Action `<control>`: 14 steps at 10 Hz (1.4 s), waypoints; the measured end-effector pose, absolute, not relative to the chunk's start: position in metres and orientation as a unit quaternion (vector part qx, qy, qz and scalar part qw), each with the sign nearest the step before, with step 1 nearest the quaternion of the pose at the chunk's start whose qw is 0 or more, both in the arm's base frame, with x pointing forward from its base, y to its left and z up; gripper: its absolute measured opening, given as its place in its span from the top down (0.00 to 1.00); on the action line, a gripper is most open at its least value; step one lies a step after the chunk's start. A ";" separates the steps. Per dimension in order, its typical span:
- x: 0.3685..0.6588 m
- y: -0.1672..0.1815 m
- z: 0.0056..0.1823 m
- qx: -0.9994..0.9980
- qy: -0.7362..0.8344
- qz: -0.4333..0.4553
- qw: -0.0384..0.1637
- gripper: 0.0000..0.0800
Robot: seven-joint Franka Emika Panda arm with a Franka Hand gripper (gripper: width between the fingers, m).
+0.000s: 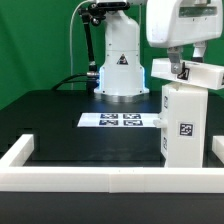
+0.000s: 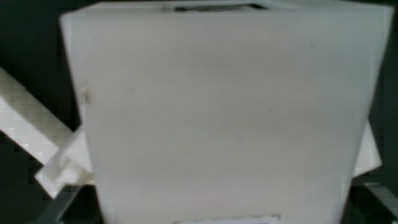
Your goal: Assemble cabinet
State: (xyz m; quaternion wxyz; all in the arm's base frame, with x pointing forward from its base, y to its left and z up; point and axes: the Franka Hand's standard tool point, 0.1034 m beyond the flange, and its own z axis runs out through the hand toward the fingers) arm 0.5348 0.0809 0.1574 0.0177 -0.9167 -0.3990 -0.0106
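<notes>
The cabinet (image 1: 185,125) is a tall white box that stands upright on the black table at the exterior view's right, with a marker tag on its front and another on its side. A flat white piece (image 1: 192,73) lies across its top. My gripper (image 1: 178,68) comes down from above onto that top end. In the wrist view the flat white piece fills almost the whole picture. My gripper (image 2: 222,215) straddles it, with a dark finger at each side of the white piece, pressed against it.
The marker board (image 1: 122,121) lies flat mid-table in front of the arm's white base (image 1: 121,70). A low white border frame (image 1: 90,178) runs along the table's front and sides. A slanted white bar (image 2: 32,125) shows beside the flat white piece in the wrist view.
</notes>
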 end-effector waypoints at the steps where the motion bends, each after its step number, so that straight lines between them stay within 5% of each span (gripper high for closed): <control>1: 0.535 0.081 0.157 -0.934 -0.357 -0.011 0.018 0.30; 14: 0.538 0.085 0.157 -0.991 0.133 -0.011 0.028 0.30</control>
